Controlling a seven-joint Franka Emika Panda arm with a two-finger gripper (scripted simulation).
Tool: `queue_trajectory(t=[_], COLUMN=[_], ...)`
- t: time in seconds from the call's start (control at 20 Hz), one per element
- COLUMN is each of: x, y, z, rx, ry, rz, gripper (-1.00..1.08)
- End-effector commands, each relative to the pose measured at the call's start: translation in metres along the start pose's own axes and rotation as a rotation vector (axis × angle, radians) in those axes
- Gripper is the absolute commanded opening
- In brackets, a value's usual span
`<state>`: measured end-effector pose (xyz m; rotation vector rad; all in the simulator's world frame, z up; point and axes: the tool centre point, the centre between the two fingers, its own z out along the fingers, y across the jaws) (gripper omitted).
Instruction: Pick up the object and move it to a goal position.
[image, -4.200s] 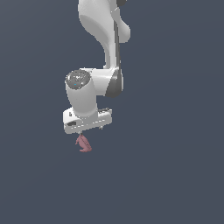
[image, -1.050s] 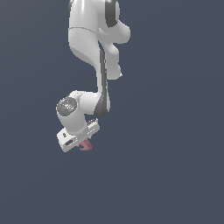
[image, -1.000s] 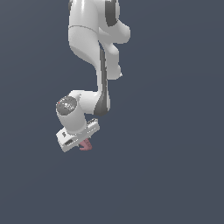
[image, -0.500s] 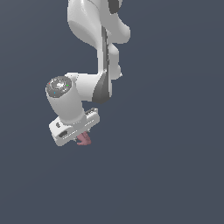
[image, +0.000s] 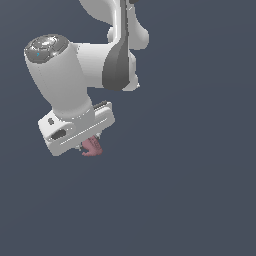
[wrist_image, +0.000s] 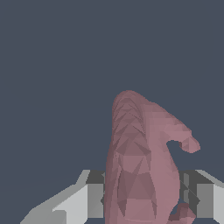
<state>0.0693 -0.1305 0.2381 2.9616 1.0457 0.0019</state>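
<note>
As seen in exterior view: tool (image: 86, 145) clamped on pink-red hooked object (image: 92, 148), object protruding just below white hand.

Wrist view: object (wrist_image: 142, 166) between fingers (wrist_image: 92, 199), long axis pointing away from tool, hook at far end.

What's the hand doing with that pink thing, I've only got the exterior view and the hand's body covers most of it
Observer: In the wrist view the pink object sits between the two fingers of the hand, one on each side, pressed against it.
Operator: How much of it sticks out past the fingers?
Observer: Most of it. The body extends well beyond the fingertips and tapers to a rounded tip.
Operator: I see a curl on it under the hand. Is that a hook?
Observer: Yes. The wrist view shows a small hooked nub branching off one side, partway along, clear of the fingers.
</note>
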Motion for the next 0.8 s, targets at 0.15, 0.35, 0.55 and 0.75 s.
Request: queue_trajectory(t=[0.15,0.35,0.55,0.75], x=[0.007,0.01,0.012,0.013], y=[0.0,0.001,0.002,0.002], z=[-0.045,-0.065,-0.076,-0.079], rx=[0.001,0.001,0.001,0.001], ry=[-0.001,-0.001,-0.001,-0.001], rz=[0.0,0.0,0.001,0.001], gripper=[-1.0,-1.0,-1.0,-1.0])
